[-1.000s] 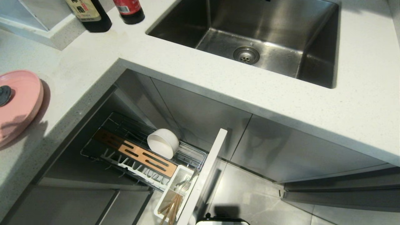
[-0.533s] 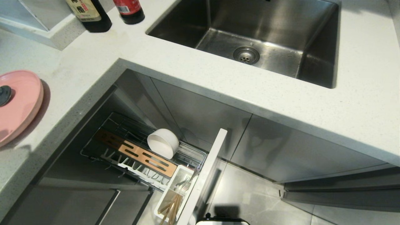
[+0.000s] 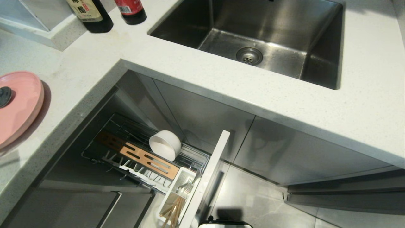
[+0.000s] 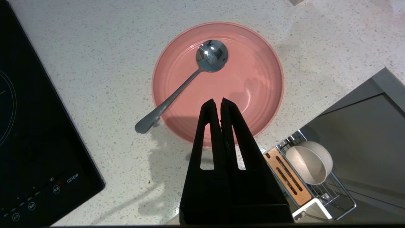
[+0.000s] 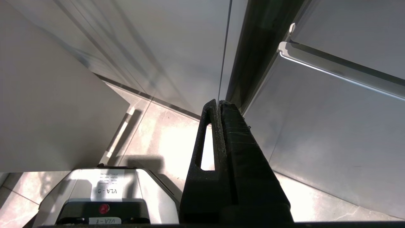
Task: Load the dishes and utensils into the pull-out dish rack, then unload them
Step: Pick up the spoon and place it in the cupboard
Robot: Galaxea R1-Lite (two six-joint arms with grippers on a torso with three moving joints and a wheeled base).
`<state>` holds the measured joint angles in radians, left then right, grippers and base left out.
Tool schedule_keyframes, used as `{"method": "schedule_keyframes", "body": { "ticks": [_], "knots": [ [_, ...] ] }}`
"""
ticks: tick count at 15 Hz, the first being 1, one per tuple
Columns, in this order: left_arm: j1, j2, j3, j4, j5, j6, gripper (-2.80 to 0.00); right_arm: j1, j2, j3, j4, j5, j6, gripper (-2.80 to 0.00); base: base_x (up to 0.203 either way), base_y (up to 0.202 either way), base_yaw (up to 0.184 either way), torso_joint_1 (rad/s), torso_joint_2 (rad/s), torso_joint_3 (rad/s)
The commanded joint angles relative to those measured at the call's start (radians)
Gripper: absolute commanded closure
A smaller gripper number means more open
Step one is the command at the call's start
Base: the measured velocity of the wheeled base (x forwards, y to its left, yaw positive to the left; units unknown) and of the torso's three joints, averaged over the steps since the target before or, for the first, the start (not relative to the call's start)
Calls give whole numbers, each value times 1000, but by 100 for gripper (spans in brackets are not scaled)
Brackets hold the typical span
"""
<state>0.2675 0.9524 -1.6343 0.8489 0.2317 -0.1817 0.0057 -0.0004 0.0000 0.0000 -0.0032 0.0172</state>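
Observation:
The pink plate (image 4: 243, 66) lies flat on the speckled counter at the far left (image 3: 19, 107). The grey metal spoon (image 4: 180, 91) rests with its bowl in the plate and its handle over the rim. My left gripper (image 4: 218, 101) hangs above the plate's near side, shut and empty. The cream bowl (image 3: 165, 145) leans on its side in the pull-out dish rack (image 3: 126, 125), next to the wooden strip (image 3: 145, 158). Chopsticks (image 3: 172, 210) stand in the white utensil cup (image 3: 177, 190). My right gripper (image 5: 218, 103) is parked low by the cabinet fronts, shut.
The steel sink (image 3: 319, 41) is sunk in the counter at the back. Two dark bottles (image 3: 91, 15) (image 3: 131, 11) stand at the back left. A black hob (image 4: 31, 126) lies beside the plate. The rack's pale front (image 3: 205, 180) sticks out over the floor.
A shadow that lay over the pink plate's near edge has shifted. Plate, bowl and rack have not moved.

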Motion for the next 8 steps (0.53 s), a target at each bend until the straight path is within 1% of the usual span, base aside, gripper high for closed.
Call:
{"method": "schedule_keyframes", "body": {
  "ticks": [1,4,8],
  "knots": [
    [53,4,-2,5,-14,12,0,0,0,2,0,0,0,0,0,0,0,0,0,0],
    [130,14,-3,4,-65,27,0,0,0,2,0,0,1,0,0,0,0,0,0,0],
    [245,39,-8,5,-134,116,0,0,0,2,0,0,0,0,0,0,0,0,0,0]
  ]
}}
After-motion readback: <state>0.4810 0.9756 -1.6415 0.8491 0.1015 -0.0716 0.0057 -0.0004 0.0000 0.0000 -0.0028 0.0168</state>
